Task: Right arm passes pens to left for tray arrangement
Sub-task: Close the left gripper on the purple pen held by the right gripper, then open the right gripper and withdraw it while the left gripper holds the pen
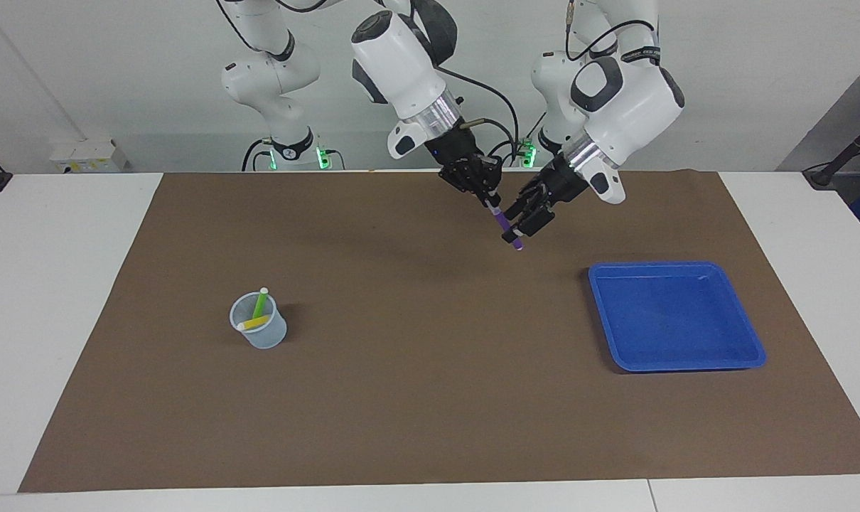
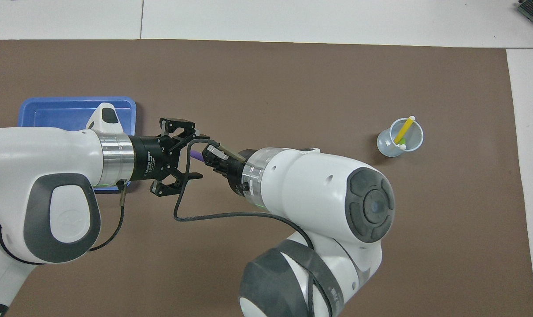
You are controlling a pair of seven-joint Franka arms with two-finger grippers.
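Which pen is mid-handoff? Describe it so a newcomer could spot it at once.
Start at the brown mat covering the table, then look above its robot-side edge, where the two arms' tools meet. The purple pen hangs there, slanting down from the shut right tool, with the open left tool at its lower end. The green pen and yellow pen sit in the cup.
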